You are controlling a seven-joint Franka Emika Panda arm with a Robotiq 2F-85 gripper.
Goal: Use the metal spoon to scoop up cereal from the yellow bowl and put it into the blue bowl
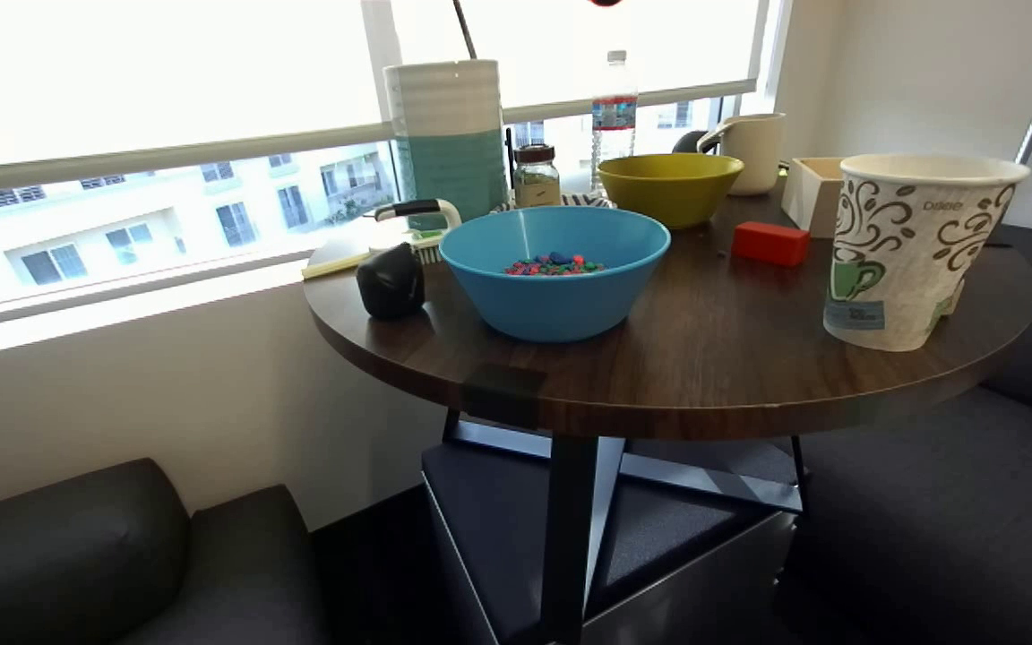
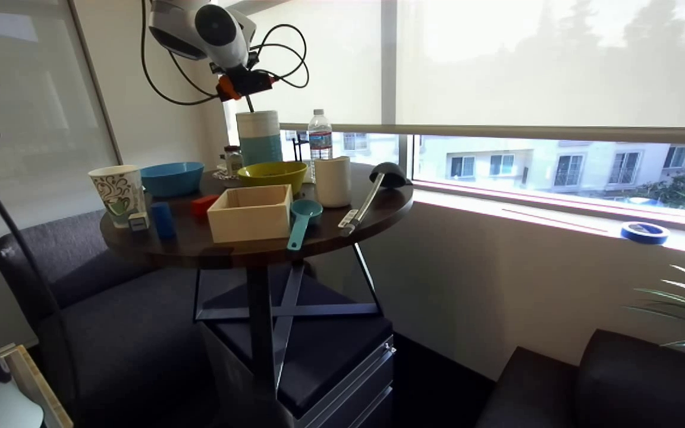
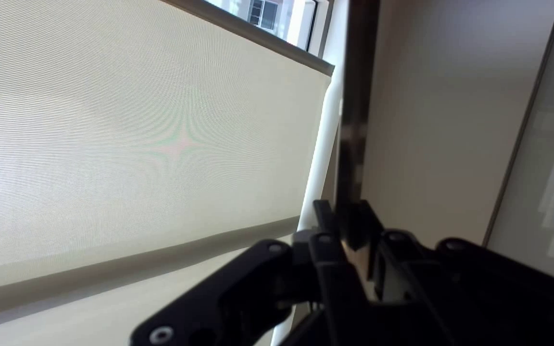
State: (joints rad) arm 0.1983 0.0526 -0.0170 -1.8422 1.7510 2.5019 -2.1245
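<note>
Pale blinds [image 2: 544, 65] hang by a round brown table [image 1: 731, 349]. What looks like the spoon [image 3: 357, 105] is in the gripper [image 3: 346, 209], with its fingers closed tight on the handle. It leans down into the tall jar [image 1: 453, 175], so the scoop end is hidden. Red, blue and green cereal [image 1: 555, 265] lies in the blue bowl [image 1: 556, 309], so I guess the step is putting the spoon away: lower it, then let go. If not, it needs a straight lift past the jar's rim. The blue bowl sits near the table's edge, and the bottle [image 1: 614, 134] stands tall by the yellow bowl [image 1: 673, 193], so any swing should stay high.
</note>
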